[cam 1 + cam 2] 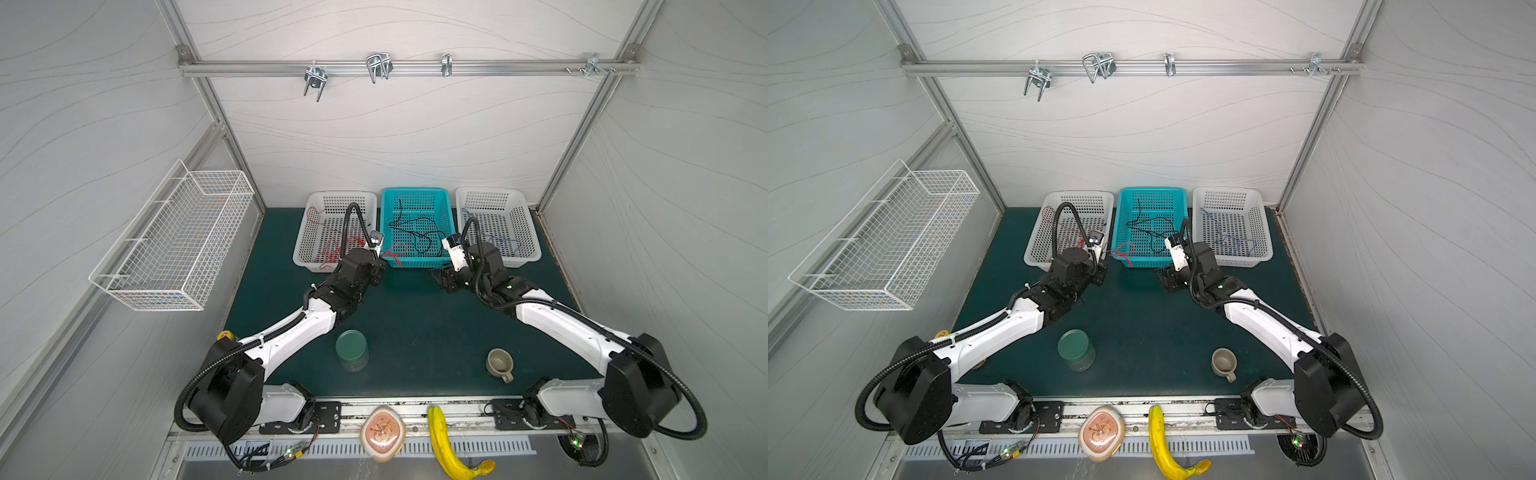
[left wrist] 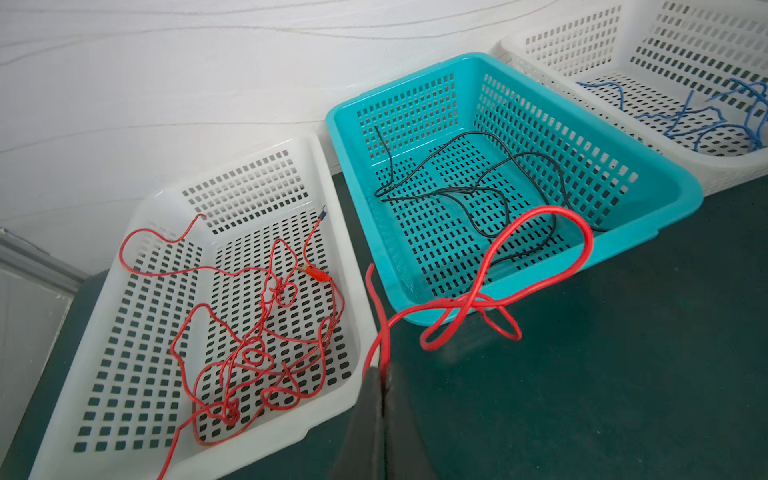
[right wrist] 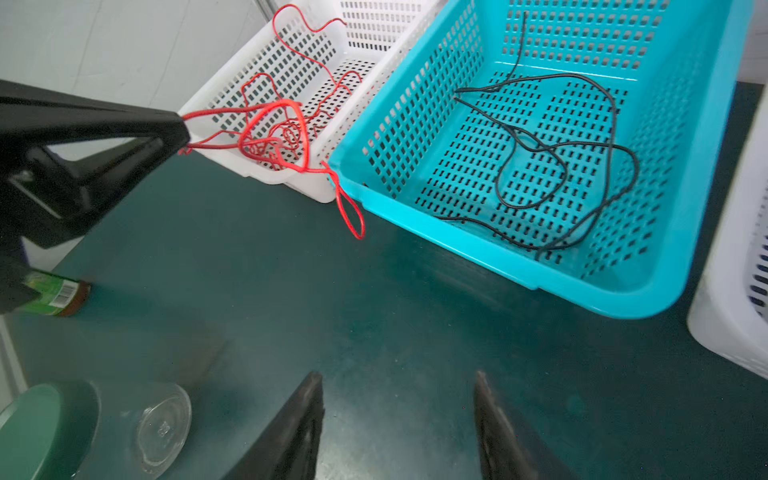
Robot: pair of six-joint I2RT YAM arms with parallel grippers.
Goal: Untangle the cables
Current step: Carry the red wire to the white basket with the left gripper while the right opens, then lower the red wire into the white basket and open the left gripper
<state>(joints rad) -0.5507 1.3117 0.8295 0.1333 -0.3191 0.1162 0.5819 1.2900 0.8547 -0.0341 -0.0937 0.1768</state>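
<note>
We're clenching the left pincer (image 2: pixel 380 376) on a looped red cable (image 2: pixel 469 298) (right pincer (image 3: pixel 397 376) spread, empty), prob. needing a swing over the white basket (image 2: pixel 347 249) next.

Open bench (image 1: pixel 415 316) lay between left hand (image 2: pixel 380 374) and right hand (image 3: pixel 397 382). Far side blocked by white basket (image 1: pixel 304 239), teal basket (image 1: pixel 415 201), second white basket (image 1: pixel 527 232), side by side. Red cable (image 2: pixel 557 210) looped across the teal corner. Jar (image 1: pixel 352 349) and mug (image 1: pixel 500 363) stood nearer, well apart.
</note>
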